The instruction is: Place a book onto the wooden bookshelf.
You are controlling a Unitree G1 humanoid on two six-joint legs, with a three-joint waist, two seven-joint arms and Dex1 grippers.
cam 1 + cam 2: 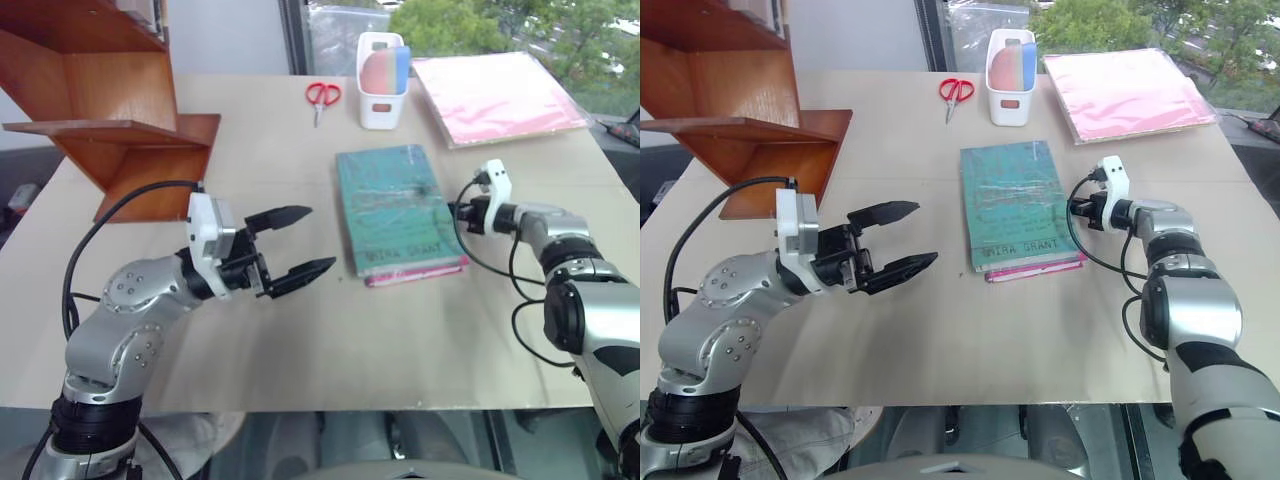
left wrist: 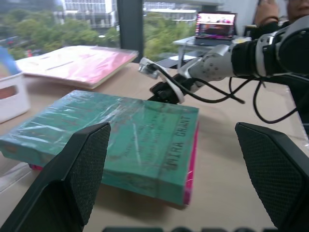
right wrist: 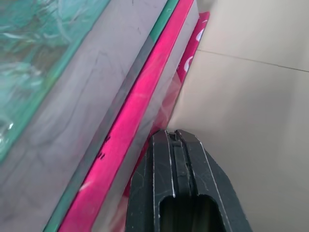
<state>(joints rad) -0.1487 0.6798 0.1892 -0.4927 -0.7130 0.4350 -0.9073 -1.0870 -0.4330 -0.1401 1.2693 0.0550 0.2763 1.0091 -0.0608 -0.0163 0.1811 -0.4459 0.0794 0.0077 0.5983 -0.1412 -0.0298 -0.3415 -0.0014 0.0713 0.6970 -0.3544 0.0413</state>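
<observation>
The teal book (image 1: 392, 207) lies flat on the beige worktop (image 1: 400, 340), resting on a thinner pink book (image 1: 415, 274) whose edge shows along its near and right sides. The wooden bookshelf (image 1: 110, 110) stands at the far left of the worktop, well apart from the book.

The left gripper (image 1: 300, 243) hovers above the worktop to the left of the book, its jaws spread wide and empty, pointing toward the book.

The right gripper (image 3: 177, 140) sits at the book's right edge with its jaws clenched together on nothing; in the right wrist view the tips are right against the pink edge under the teal cover.

Farther back lie red scissors (image 1: 322, 96), a white holder (image 1: 382, 80) and a pink folder (image 1: 495, 95).
</observation>
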